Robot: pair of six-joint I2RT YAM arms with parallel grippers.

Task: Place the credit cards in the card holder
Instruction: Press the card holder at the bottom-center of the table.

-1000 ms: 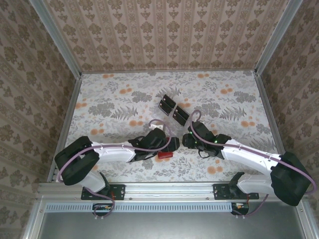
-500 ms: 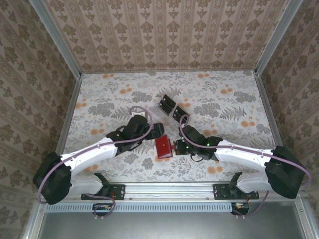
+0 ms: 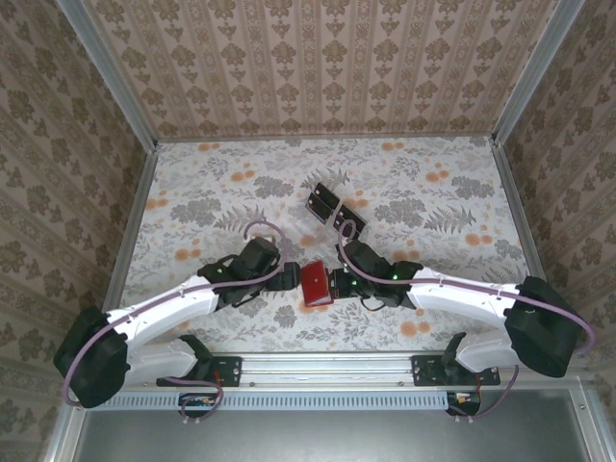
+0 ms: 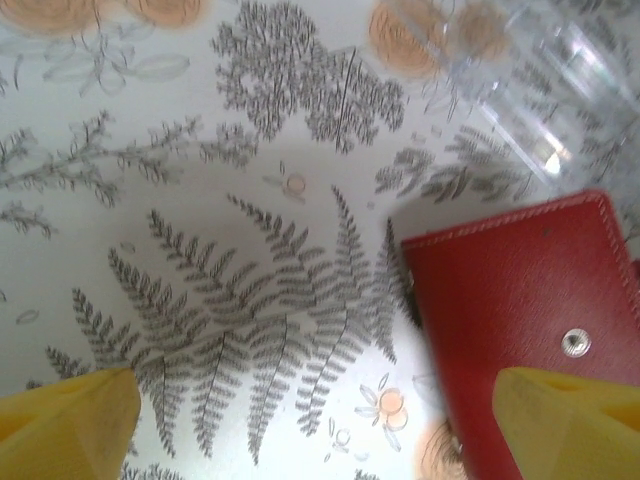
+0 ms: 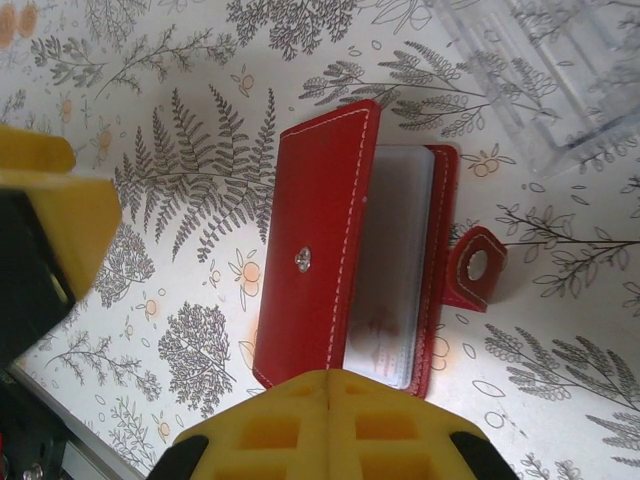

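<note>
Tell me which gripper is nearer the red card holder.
Right, narrowly: right gripper shut at an edge of the card holder; left gripper open, one finger over its opposite side.

Overhead and close wrist views share card holder (image 3: 316,284).

Right hand (image 5: 328,400) shut beside card holder (image 5: 310,270), perhaps touching.

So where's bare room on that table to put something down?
The table is bare far left and far right of the credit cards. Crowded at front middle, where left gripper and right gripper flank the card holder.
</note>
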